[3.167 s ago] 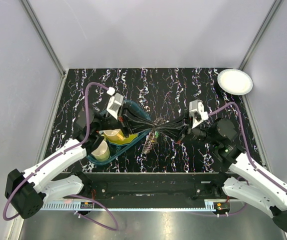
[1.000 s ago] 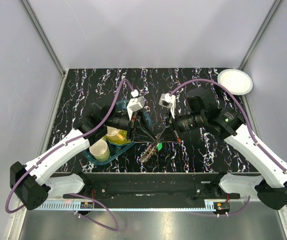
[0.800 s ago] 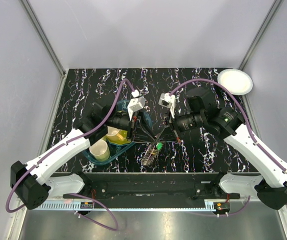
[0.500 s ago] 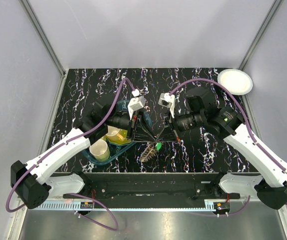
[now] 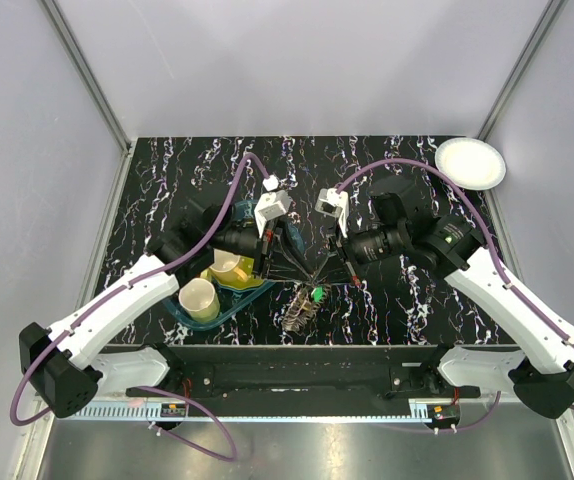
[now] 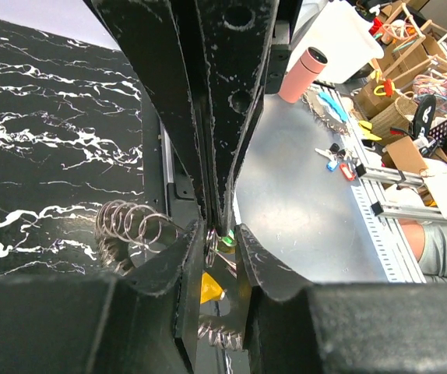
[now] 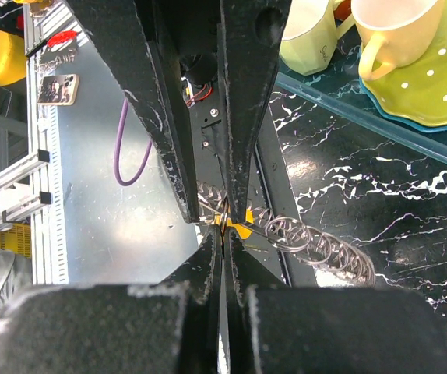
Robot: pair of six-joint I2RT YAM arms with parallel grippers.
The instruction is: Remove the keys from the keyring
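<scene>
Lately the left tool (image 5: 309,272) and right tool (image 5: 323,273) have been lowered together; at frame centre the keyring (image 5: 302,308) is pinched by both, nothing apparently freed yet.

Black white-veined marble tabletop (image 5: 387,170) between 3 plain grey walls (image 5: 297,60)

I can read no text, brand or number anywhere in my feeds; the only lettering I spot is a small dark marking on the side of the pale green mug (image 7: 309,35), too small for me to make out.
</scene>
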